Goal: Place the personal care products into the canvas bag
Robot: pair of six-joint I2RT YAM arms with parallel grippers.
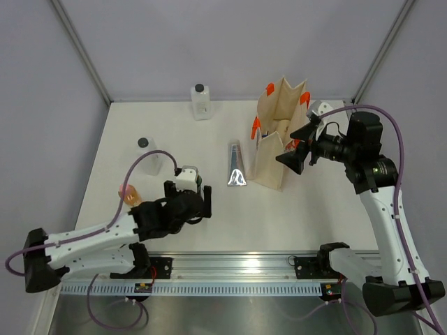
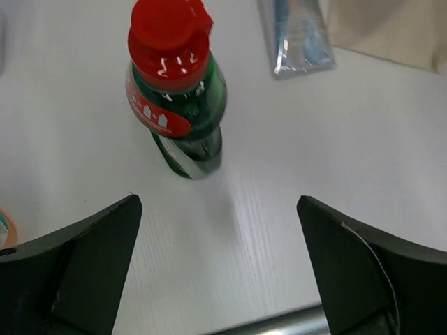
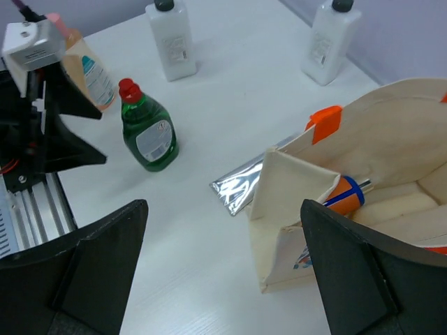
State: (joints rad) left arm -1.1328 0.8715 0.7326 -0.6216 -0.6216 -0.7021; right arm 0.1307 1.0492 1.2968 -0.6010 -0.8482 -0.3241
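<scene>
Work on the white table (image 1: 314, 209). Find the canvas bag (image 1: 269, 167) upright right of the middle, mouth open, orange handles up.

Find the right gripper (image 1: 292, 152) hovering just over the bag's near side, jaws spread wide, nothing held.

Treat the left gripper (image 2: 220, 265), also wide open and empty, as the working one. By its aim, it probably goes for the green bottle (image 2: 183, 105), upright just ahead and clear of both fingers.

Ignore for now the far white bottle (image 1: 201, 101) at the back edge and the near white bottle (image 1: 148, 157) to the left, both outside the bag.

Advance low and straight to bracket the green bottle evenly. Close on the fat lower body, not the narrow neck. Expect slick plastic, so grip firmly and lift straight up to avoid tipping.

Steer clear of the peach bottle (image 3: 91, 77) beside the left finger. Avoid the silver tube (image 1: 237, 166), flat between green bottle and bag.

Note the orange bottle (image 3: 346, 195) already inside, and aim the drop beside it.

Keep off the red cap (image 2: 167, 35).
</scene>
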